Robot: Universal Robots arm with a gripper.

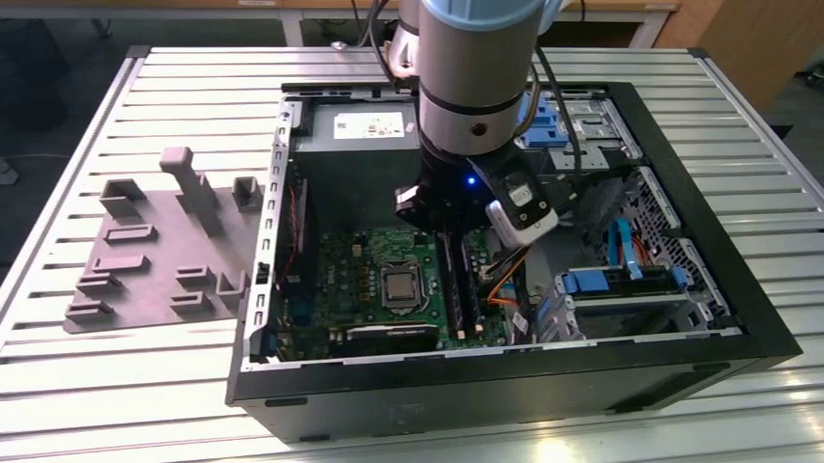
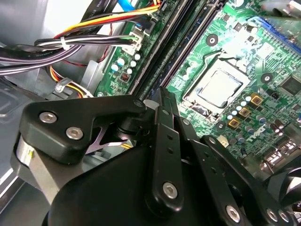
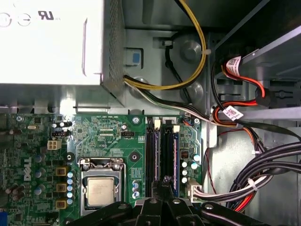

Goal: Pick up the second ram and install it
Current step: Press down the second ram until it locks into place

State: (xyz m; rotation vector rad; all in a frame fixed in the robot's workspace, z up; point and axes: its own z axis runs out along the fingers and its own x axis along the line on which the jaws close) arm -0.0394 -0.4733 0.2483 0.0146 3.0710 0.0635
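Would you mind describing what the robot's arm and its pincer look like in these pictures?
In the exterior view the arm is a thick silver-grey cylinder with a pale blue cap at the top, black cables running alongside it, and a small blue light on its black wrist section. The pincer is matte black, built from flat linkage bars joined by silver screws, narrowing to slim fingers.

one arm, one open computer case

one green board [image 1: 373, 280], one processor [image 3: 99, 193], one power-supply box [image 3: 47, 42], one grey plastic tray [image 1: 154, 251], one gripper [image 3: 164, 181].
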